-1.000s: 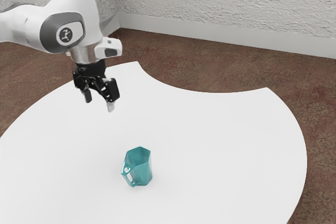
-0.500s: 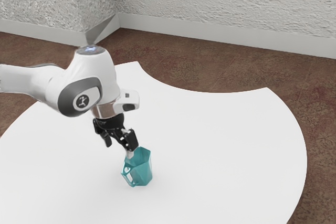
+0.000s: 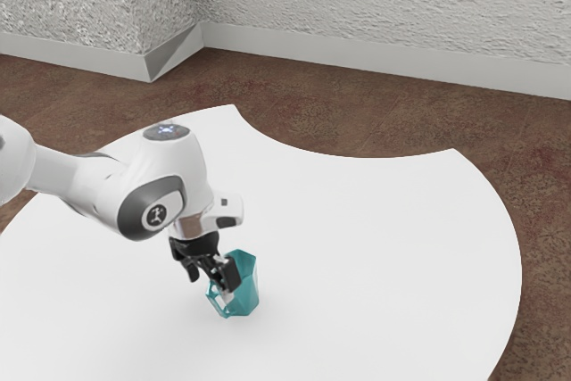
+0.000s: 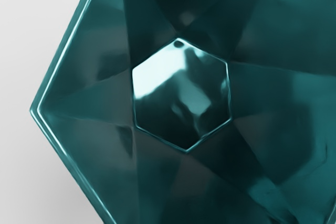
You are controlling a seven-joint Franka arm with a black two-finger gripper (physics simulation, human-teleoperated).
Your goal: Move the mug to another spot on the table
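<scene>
Our pincer (image 3: 220, 276) has dropped from high over the white table (image 3: 384, 238) onto the rim of the teal hexagonal mug (image 3: 244, 290). Whether it grips yet, we cannot tell. The mug has not moved, so lifting comes next.

Open bench (image 3: 384, 238) surface spreads wide toward the exterior view's right and toward the far curved edge. The mug (image 3: 245, 287) stands near the middle, the one obstacle on it. The arm (image 3: 98, 186) hangs over the bench on the exterior view's left, closing that side. The mug's open mouth (image 4: 181, 95) lies straight under the hand.
</scene>
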